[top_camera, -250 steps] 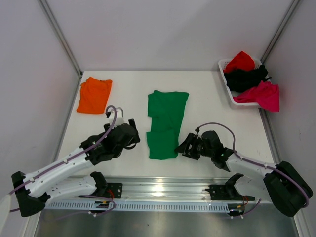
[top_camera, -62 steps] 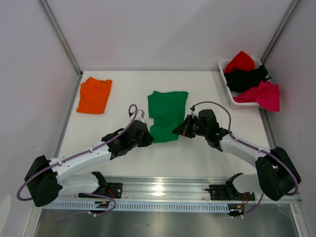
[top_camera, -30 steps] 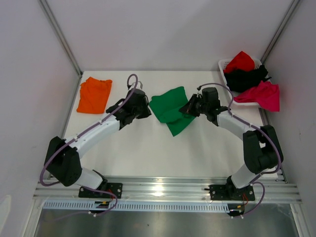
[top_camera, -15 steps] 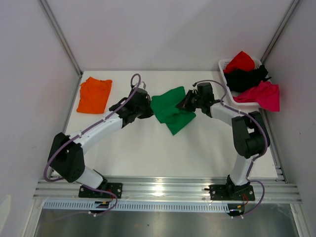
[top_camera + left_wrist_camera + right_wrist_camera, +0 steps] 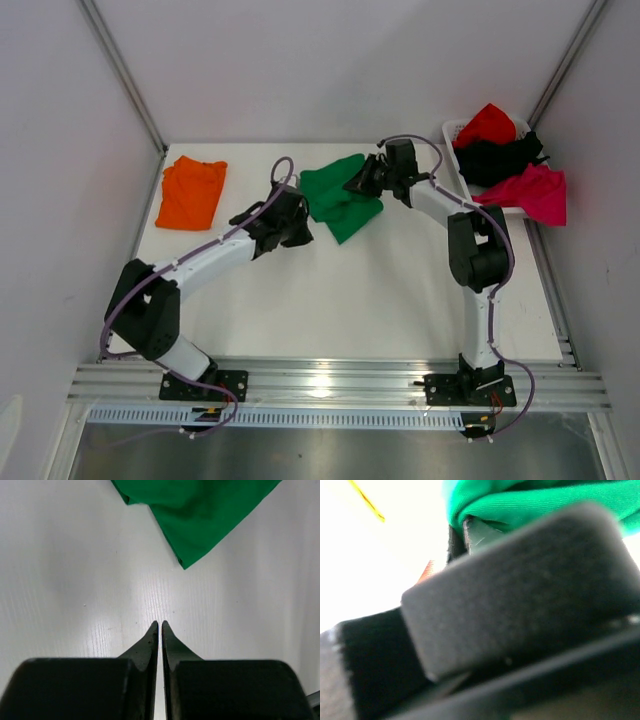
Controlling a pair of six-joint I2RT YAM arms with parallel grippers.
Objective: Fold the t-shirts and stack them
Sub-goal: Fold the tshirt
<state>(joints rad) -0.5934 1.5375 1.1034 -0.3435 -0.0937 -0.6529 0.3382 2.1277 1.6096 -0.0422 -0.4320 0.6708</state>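
Note:
The bright green t-shirt (image 5: 338, 198) lies bunched at the back middle of the table, its pointed corner toward the front (image 5: 186, 562). My right gripper (image 5: 361, 182) is shut on its far right edge, and green cloth (image 5: 535, 500) wraps over the fingertips (image 5: 470, 530). My left gripper (image 5: 303, 229) sits just left of the shirt, jaws shut on nothing (image 5: 160, 624), a short gap from the green corner. The orange t-shirt (image 5: 191, 192) lies folded at the back left, away from both grippers.
A white basket (image 5: 456, 170) at the back right corner holds red (image 5: 487, 122), black (image 5: 500, 157) and magenta (image 5: 535, 192) t-shirts. The right arm stretches far back alongside it. White walls close in the table on three sides.
The right gripper has carried the green shirt toward the back of the table. The shirt's left edge is now nearer to the left gripper, which has also moved toward the back.

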